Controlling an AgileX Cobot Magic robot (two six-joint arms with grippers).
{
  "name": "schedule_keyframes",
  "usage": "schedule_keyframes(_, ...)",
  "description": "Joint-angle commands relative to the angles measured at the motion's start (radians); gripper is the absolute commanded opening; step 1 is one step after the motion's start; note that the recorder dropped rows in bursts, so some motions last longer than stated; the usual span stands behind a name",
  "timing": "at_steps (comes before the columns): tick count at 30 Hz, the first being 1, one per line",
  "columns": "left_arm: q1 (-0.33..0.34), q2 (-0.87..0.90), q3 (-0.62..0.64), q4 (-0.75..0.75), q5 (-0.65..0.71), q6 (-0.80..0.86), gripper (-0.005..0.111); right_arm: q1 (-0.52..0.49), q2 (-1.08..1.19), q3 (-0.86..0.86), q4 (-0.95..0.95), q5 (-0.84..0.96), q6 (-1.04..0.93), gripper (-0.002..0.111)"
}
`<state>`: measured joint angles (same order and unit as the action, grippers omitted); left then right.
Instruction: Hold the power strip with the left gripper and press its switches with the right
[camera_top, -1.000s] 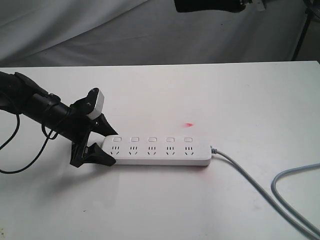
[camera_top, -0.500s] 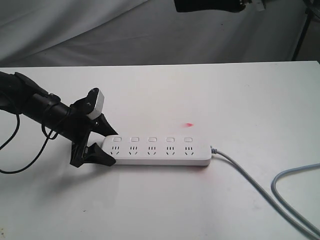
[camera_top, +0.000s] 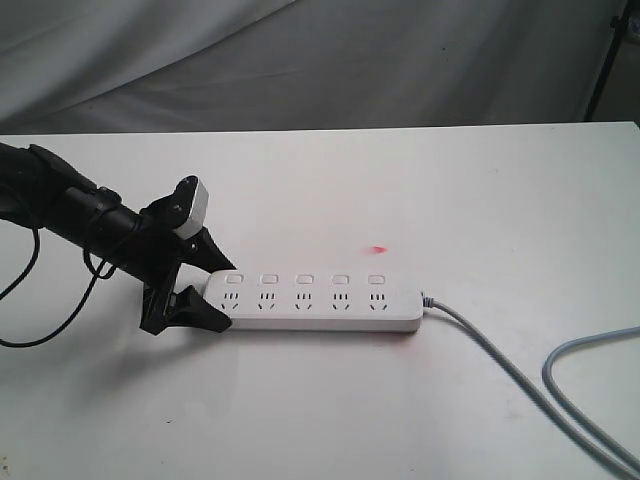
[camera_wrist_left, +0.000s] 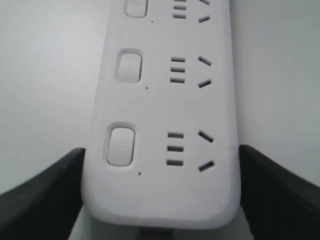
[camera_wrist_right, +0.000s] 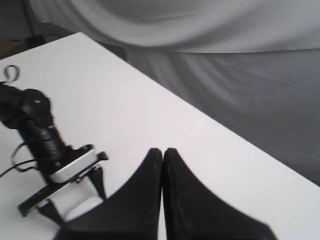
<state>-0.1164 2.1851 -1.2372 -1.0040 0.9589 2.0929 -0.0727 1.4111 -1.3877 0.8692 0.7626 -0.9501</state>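
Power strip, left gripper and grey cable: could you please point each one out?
power strip (camera_top: 322, 300), exterior view, top face between the middle sockets.
left gripper (camera_top: 229, 292), exterior view, midway between its fingertips.
grey cable (camera_top: 455, 314), exterior view, stretch just past the strip.

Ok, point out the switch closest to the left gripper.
The end switch, on the power strip's end that the left gripper grips; the other four sit nearer the cable.

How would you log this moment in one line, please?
left claw: shut on power strip end | right claw: shut, in the air, away from strip | switches: none being pressed
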Motion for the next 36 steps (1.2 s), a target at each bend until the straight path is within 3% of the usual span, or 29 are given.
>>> schedule_keyframes(1,-0.004,0.001,0.003,-0.002,-0.018,0.002,0.039,-0.039,-0.07,0.002,-0.228,-0.109,0.284,0.0)
schedule_keyframes(13,-0.004,0.001,0.003,-0.002,-0.018,0.002,0.039,-0.057,-0.241,0.002,-0.567,-0.161,0.744,0.0)
schedule_keyframes(22,-0.004,0.001,0.003,-0.002,-0.018,0.002,0.039,-0.057,-0.375,0.026,-0.611,-0.175,0.838,0.0)
schedule_keyframes(28,-0.004,0.001,0.003,-0.002,-0.018,0.002,0.039,-0.057,-0.445,0.13,-0.695,-0.178,0.939,0.0)
schedule_keyframes(36,-0.004,0.001,0.003,-0.002,-0.018,0.002,0.039,-0.057,-0.54,0.256,-0.749,-0.174,0.921,0.0)
